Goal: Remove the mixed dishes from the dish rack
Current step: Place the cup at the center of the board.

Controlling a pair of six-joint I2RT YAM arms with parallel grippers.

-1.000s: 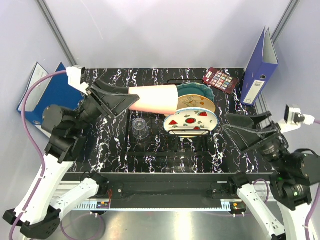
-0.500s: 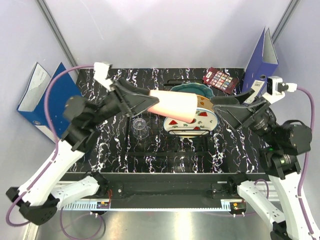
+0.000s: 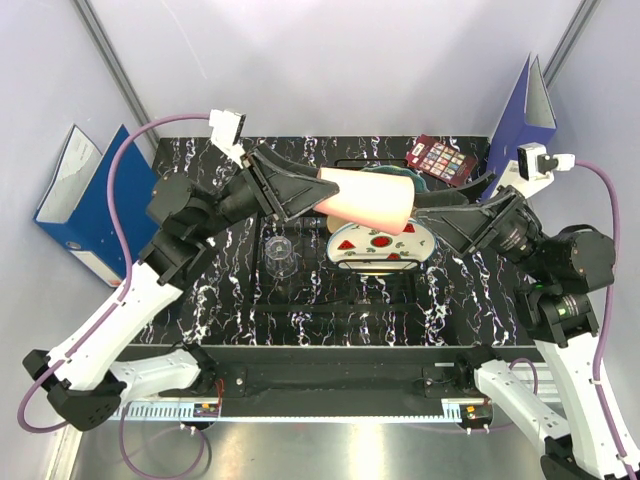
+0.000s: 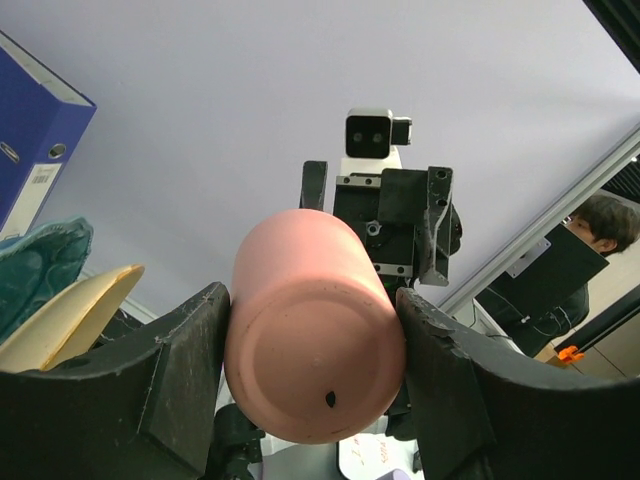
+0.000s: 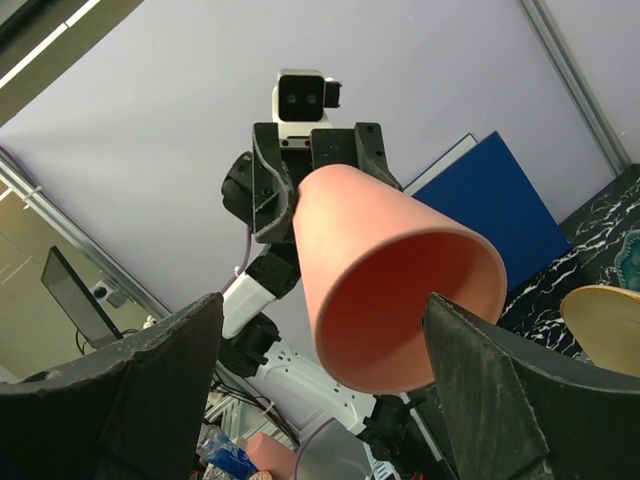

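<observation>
My left gripper (image 3: 318,194) is shut on the base end of the pink cup (image 3: 368,199) and holds it sideways above the dish rack (image 3: 330,302), mouth to the right. In the left wrist view the cup (image 4: 315,345) sits clamped between both fingers. My right gripper (image 3: 437,210) is open, its fingertips just short of the cup's mouth (image 5: 400,290) without gripping it. The white plate with red fruit marks (image 3: 385,243) stands in the rack. The clear glass (image 3: 279,255) stands left of it. The cream plate (image 4: 65,315) and teal plate (image 4: 35,270) are mostly hidden from above. The yellow-green bowl is out of view.
A blue ring binder (image 3: 522,125) stands at the back right. Blue binders (image 3: 85,200) lean off the table's left side. A dark red card of coloured squares (image 3: 440,158) lies at the back right. The black marbled table (image 3: 200,290) ends at the front rail.
My left arm has carried the pink cup to the right, over the plates. My right gripper has risen and swung left to the cup's mouth, staying open.
</observation>
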